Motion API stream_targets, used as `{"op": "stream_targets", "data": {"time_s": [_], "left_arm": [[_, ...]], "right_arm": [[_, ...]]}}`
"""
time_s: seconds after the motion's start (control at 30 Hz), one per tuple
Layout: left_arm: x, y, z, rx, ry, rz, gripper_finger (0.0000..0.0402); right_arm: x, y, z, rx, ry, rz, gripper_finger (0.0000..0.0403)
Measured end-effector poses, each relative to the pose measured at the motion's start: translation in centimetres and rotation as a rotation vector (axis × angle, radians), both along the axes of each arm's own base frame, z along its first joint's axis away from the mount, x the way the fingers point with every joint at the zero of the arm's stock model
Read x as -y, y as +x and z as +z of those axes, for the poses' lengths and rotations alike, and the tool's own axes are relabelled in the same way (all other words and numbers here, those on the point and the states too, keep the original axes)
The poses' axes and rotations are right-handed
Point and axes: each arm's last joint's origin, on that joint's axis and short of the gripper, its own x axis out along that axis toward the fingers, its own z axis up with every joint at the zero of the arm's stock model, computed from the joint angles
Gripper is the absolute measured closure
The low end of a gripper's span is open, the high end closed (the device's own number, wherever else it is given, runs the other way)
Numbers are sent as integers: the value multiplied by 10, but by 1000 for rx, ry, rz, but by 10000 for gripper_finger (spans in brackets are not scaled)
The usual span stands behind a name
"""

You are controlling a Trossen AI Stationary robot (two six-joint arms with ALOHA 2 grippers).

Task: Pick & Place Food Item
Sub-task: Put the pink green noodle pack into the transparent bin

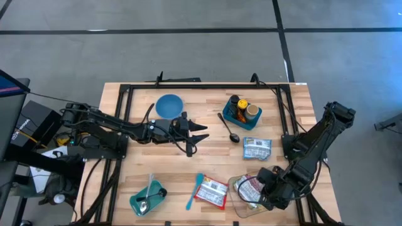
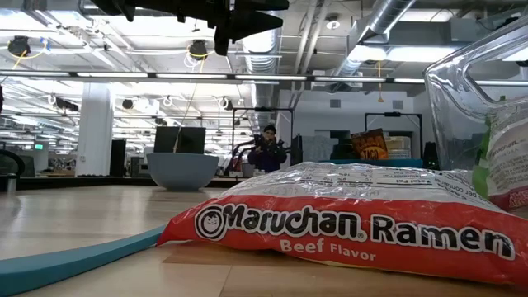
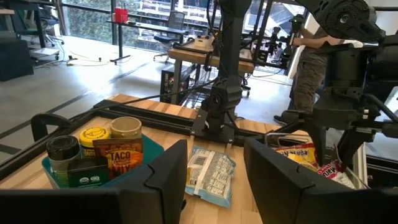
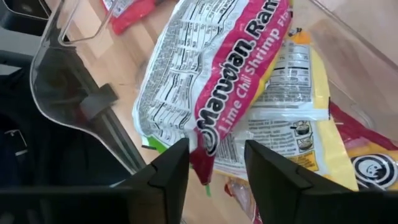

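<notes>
A clear plastic container [image 1: 237, 183] at the table's near right holds several ramen packets. On top lies a pink and white Lime Chili Shrimp packet [image 4: 211, 81], resting on a yellow packet [image 4: 298, 124]. My right gripper [image 4: 214, 168] is open over the container [image 4: 68, 93], and the pink packet's near end lies between its fingers. I cannot see it touching them. It also shows in the high view [image 1: 260, 190]. My left gripper [image 1: 202, 133] is open and empty above the table's middle. A red Beef Flavor ramen packet [image 1: 210, 193] lies flat on the table.
A silver-white food packet [image 1: 256, 149] lies right of centre. A teal bin [image 1: 242, 112] with jars and a taco packet stands at the far right, with a black spoon [image 1: 228, 127] beside it. A blue bowl [image 1: 169, 105] stands far centre. A teal spatula [image 1: 193, 190] and a teal dish [image 1: 147, 198] lie near.
</notes>
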Motion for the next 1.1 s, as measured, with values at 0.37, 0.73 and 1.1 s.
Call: {"op": "stream_targets", "data": {"time_s": [0.37, 0.73, 1.1], "left_arm": [[0, 0, 0, 0, 0, -2, 250], [0, 0, 0, 0, 0, 2, 253], [0, 0, 0, 0, 0, 2, 253]], "right_arm": [[0, -1, 0, -24, 16, 19, 217], [-2, -3, 0, -71, 56, 23, 229], [-8, -13, 0, -132, 91, -28, 267]]}}
